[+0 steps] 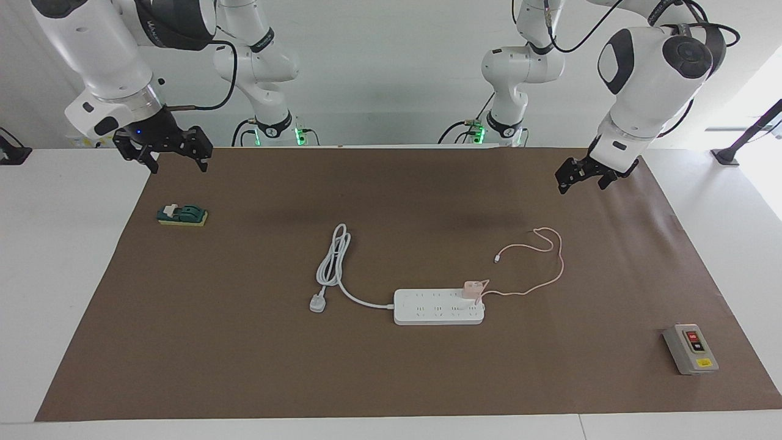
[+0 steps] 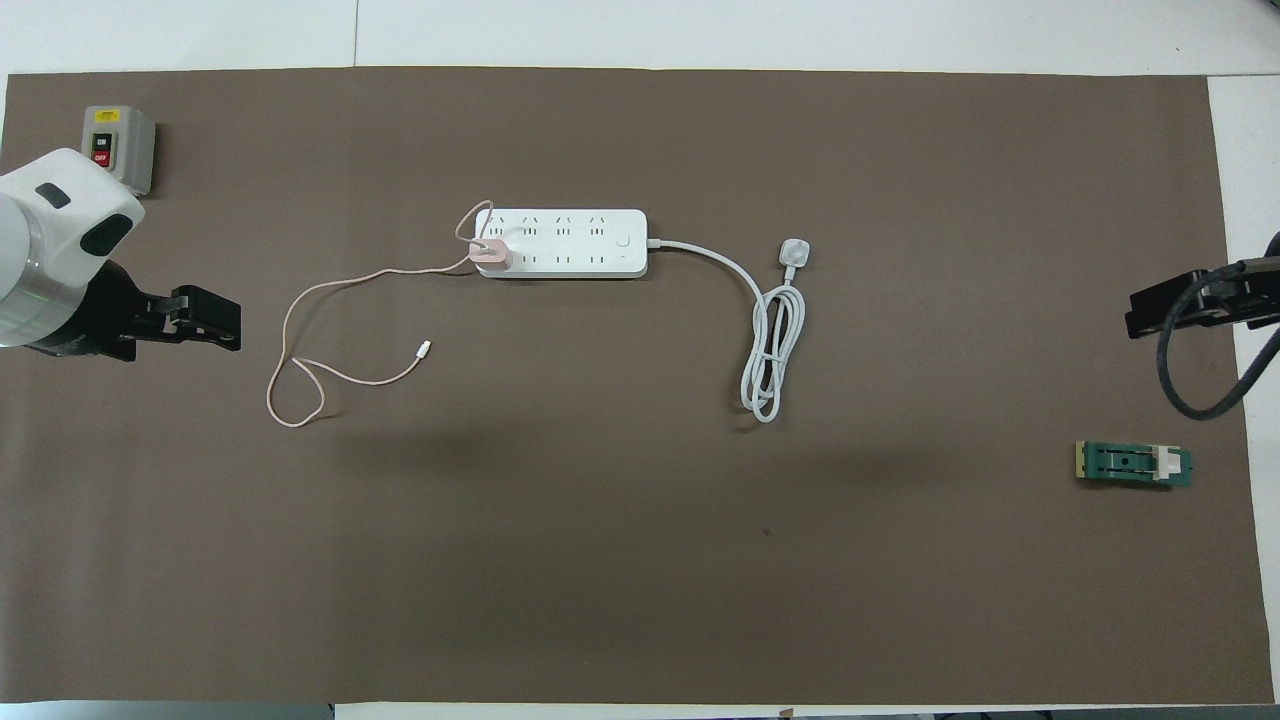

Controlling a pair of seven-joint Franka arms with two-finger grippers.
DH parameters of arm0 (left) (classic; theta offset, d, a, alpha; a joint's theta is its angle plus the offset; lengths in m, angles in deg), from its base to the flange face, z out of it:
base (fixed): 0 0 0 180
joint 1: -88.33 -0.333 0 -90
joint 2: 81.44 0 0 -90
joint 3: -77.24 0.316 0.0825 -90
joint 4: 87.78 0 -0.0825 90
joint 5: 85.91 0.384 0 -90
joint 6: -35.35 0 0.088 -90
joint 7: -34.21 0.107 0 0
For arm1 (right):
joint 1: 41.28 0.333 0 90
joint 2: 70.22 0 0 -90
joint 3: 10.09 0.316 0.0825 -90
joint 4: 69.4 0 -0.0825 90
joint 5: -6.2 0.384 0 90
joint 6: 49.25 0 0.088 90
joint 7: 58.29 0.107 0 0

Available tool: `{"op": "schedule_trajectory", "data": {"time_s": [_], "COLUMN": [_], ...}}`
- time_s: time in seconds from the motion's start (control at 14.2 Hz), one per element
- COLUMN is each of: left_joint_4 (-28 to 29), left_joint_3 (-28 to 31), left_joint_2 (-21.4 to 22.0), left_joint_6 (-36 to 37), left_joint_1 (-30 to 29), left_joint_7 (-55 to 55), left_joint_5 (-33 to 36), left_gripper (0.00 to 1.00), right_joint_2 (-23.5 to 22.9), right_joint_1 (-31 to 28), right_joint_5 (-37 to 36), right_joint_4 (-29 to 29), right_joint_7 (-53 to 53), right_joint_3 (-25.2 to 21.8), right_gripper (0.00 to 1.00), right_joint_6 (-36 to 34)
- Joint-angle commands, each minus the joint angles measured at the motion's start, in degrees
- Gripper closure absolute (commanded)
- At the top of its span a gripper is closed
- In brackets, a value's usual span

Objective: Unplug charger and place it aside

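Left end effector [image 1: 585,176]: we see it up in the air over the brown mat, at the left arm's end of the table. Its fingers are spread apart and it holds nothing.
Right end effector [image 1: 164,154]: we see it up in the air over the edge of the mat at the right arm's end of the table. Its fingers are wide apart and it holds nothing.
Charger [image 1: 472,288]: we see the little pink cube plugged into the power strip, at the strip's end toward the left arm, in the row nearer to the robots.
Pink cable [image 1: 553,269]: it runs from the charger toward the left arm's end of the table, loops on the mat nearer to the robots, and ends in a small white tip lying flat.
Power strip [image 1: 438,307]: we see it long and white, flat near the middle of the mat.
White cord [image 1: 335,261]: thick, it leaves the strip's end toward the right arm and folds into a long loop. Its white plug [image 1: 317,302] lies on the mat, not plugged in.
Green block [image 1: 182,214]: it sits on the mat near the right end effector.
Grey switch box [image 1: 690,348]: it sits near the mat's corner at the left arm's end, farther from the robots than the strip.
Mat [image 1: 244,366]: brown, it covers most of the white table [image 1: 55,244].
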Motion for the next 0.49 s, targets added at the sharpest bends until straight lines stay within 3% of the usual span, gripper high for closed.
{"op": "schedule_trajectory", "data": {"time_s": [0.0, 0.21, 0.42], "left_joint_4": [-0.3, -0.3, -0.6], "left_joint_3": [-0.1, -0.1, -0.2], "left_joint_2": [0.3, 0.1, -0.6], "left_joint_6": [-0.3, -0.5, -1.4], "left_joint_1": [0.0, 0.0, 0.5], "left_joint_7": [-0.5, -2.5, -11.2], "left_joint_5": [-0.5, -0.5, -0.5], "left_gripper": [0.0, 0.0, 0.0], "right_joint_2": [1.3, 1.6, 1.7], "right_joint_1": [-0.9, -0.9, -0.8], "right_joint_5": [-0.3, -0.3, -0.4], "right_joint_4": [1.6, 1.6, 1.6], "right_joint_7": [0.1, 0.2, 0.2], "right_joint_3": [0.6, 0.6, 0.6], "right_gripper": [0.0, 0.0, 0.0], "right_joint_6": [0.8, 0.8, 0.7]}}
